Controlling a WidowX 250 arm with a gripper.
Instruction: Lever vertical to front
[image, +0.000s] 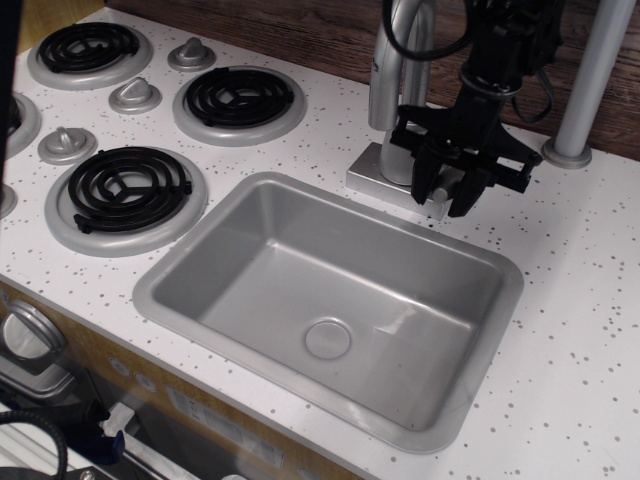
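The silver faucet (388, 70) stands on its square base (368, 172) behind the sink (165, 290). My black gripper (447, 190) hangs low at the faucet body's right side, over the base's front right corner. Its two fingers (427, 178) straddle the lever (446, 181). Only a small grey piece of the lever shows between them, and it seems tipped toward the sink. The side pivot is hidden behind the gripper. The fingers look closed on the lever.
A tall grey pole with a round base (572, 152) stands just right of the gripper. Three black stove burners (128, 188) and silver knobs (66, 143) lie to the left. A wooden wall (300, 30) runs along the back.
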